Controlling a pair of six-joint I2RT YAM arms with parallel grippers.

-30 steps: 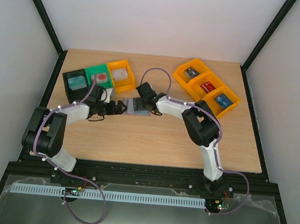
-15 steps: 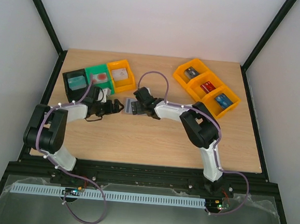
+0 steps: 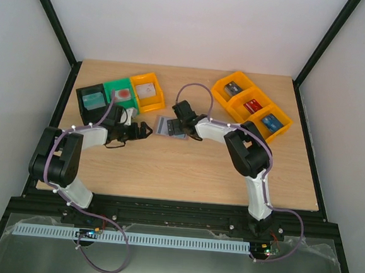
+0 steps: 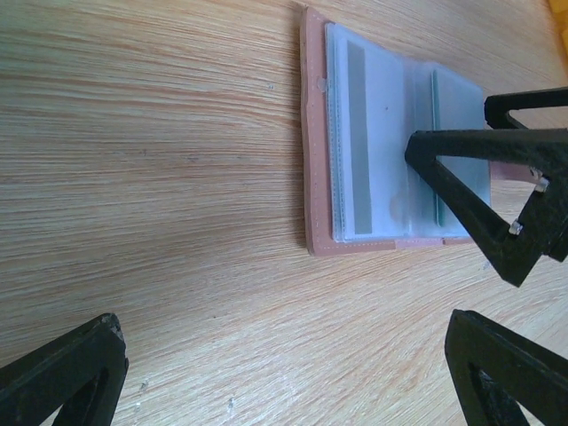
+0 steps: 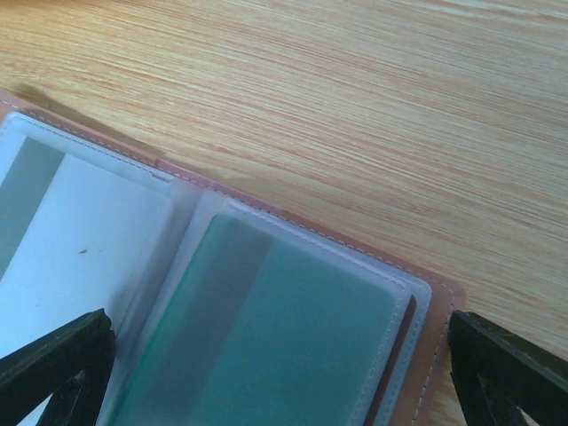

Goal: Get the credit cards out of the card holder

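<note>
Holder (image 5: 293,328) lies open flat directly beneath the wide-spread right claw (image 5: 280,368).

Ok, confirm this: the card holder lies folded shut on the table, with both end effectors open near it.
No. The card holder lies opened flat, inside up, on the table, as the left wrist view shows. The left end effector and right end effector are open near it.

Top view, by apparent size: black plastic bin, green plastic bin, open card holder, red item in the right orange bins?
1. Black plastic bin and green plastic bin: alike, unranked.
2. Open tan card holder, somewhat smaller, partly covered.
3. Small red item.
</note>
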